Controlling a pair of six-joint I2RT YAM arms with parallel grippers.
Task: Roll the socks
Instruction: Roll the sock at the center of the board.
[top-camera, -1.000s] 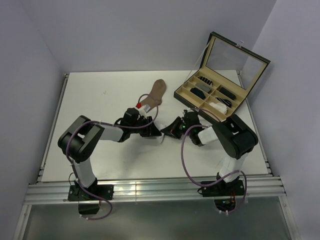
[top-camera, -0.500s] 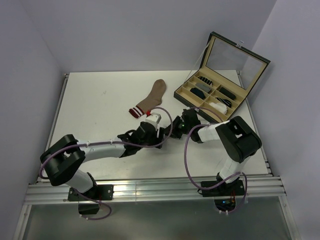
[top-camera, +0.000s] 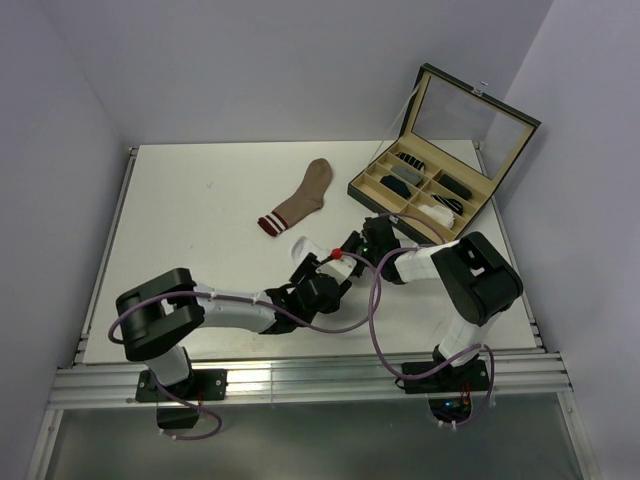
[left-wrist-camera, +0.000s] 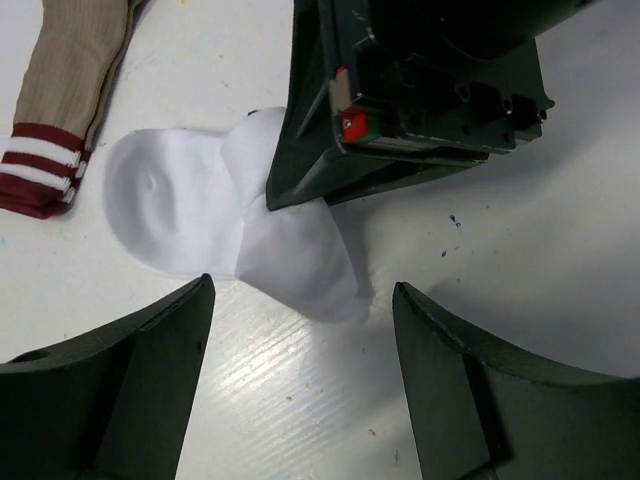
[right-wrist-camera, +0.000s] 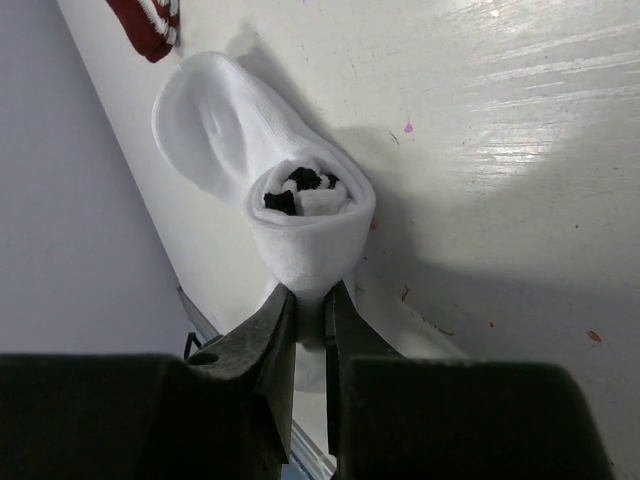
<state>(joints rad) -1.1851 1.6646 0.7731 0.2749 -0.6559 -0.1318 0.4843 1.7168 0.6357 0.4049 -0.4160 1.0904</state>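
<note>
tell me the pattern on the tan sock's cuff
The cuff is dark red with white stripes, clearest in the left wrist view.

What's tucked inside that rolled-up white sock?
Through the open end of the white sock, black and white folds show, probably its own striped cuff. Anything deeper is hidden by outer layers.

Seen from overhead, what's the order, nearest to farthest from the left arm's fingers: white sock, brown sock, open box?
1. white sock, just ahead of the left fingers, mid-table.
2. brown sock, farther back, slightly left.
3. open box, back right corner.
</note>
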